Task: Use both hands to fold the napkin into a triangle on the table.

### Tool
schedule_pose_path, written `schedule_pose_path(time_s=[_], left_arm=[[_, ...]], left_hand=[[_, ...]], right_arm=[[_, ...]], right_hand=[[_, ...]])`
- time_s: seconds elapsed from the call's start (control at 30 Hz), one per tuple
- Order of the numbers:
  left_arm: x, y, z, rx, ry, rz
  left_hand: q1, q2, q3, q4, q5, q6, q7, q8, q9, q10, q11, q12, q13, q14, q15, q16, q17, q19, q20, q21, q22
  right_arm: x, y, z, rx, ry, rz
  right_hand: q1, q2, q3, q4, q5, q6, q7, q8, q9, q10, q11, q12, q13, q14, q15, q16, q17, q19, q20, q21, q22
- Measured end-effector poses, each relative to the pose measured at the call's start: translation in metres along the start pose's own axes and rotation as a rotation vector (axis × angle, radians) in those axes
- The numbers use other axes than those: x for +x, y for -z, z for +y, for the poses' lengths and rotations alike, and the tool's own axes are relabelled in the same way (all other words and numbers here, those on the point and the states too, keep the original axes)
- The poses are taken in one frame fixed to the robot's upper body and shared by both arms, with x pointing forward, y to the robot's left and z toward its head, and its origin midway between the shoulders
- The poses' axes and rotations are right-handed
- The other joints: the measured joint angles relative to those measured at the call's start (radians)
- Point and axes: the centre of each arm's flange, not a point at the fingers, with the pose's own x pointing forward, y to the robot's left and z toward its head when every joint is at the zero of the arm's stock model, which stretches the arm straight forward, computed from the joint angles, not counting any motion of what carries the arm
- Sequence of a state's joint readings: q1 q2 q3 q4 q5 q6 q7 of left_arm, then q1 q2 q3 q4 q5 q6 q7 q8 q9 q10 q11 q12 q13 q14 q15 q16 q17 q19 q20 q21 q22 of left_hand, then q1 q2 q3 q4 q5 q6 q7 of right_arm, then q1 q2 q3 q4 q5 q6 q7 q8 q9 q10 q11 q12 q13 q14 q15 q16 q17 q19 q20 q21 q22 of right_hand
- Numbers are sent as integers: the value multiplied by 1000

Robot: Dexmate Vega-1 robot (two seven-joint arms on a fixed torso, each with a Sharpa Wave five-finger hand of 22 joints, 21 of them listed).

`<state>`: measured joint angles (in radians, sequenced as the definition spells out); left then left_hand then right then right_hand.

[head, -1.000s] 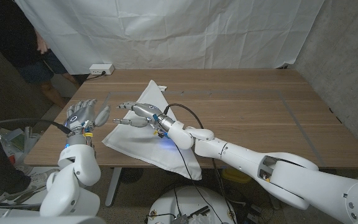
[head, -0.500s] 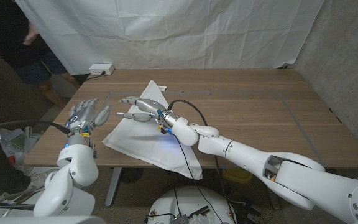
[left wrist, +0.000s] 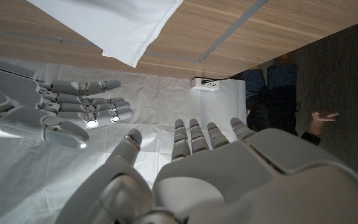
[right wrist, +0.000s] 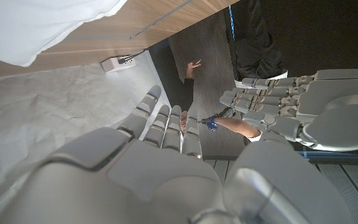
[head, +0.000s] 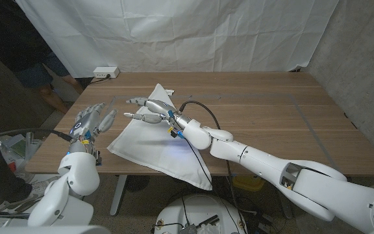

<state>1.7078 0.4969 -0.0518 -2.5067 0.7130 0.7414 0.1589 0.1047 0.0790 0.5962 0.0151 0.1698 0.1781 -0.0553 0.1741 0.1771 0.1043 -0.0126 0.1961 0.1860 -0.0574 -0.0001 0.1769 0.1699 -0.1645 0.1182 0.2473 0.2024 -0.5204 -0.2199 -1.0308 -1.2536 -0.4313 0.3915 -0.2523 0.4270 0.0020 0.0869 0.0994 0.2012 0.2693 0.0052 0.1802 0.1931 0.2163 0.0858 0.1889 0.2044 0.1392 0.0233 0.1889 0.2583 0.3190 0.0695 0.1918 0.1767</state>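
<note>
The white cloth napkin [head: 151, 146] lies folded into a long triangle on the left half of your wooden table [head: 271, 123], its narrow tip pointing toward the far edge and one lower corner hanging over the near edge. Behind the table hangs a white fabric backdrop [head: 174, 32]. Your right arm reaches across from the right, and the right hand [head: 149, 110] hovers over the napkin's upper part with its fingers spread apart, holding nothing; whether the fingertips touch the cloth you cannot tell. Your left hand [head: 89, 120] stands just beside the napkin's left edge, near the table's left side, fingers extended and slightly apart, empty. A white power strip [head: 106, 72] sits at the far left corner.
</note>
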Motion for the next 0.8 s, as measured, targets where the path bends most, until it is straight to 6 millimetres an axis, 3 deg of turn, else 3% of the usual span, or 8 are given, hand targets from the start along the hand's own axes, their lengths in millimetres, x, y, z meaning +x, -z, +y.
schedule_pose_path(time_s=[0.43, 0.8], left_arm=[[10, 11, -7, -14, 40, 13], [18, 15, -11, -2, 62, 27]], left_hand=[[0, 0, 0, 0, 0, 0, 0, 0, 0, 0, 0, 0, 0, 0, 0, 0, 0, 5, 5, 0, 0], [1, 1, -3, -3, 0, -3, -3, 0, 0, 0, 0, 0, 0, 0, 0, 0, 0, 5, 5, 0, 0]], right_arm=[[-10, 13, -7, 8, -8, 31], [-27, 35, -16, -13, 7, 84]], right_hand=[[-4, 4, 0, 0, 8, 20, 10, 12, 0, 11, 6, 4, 0, 4, 4, 4, -8, 4, -4, 5, 0], [-9, 9, 0, 0, 8, 54, 11, 23, 0, 37, 10, 19, 0, 24, 5, 11, -16, 17, -2, 5, 0]])
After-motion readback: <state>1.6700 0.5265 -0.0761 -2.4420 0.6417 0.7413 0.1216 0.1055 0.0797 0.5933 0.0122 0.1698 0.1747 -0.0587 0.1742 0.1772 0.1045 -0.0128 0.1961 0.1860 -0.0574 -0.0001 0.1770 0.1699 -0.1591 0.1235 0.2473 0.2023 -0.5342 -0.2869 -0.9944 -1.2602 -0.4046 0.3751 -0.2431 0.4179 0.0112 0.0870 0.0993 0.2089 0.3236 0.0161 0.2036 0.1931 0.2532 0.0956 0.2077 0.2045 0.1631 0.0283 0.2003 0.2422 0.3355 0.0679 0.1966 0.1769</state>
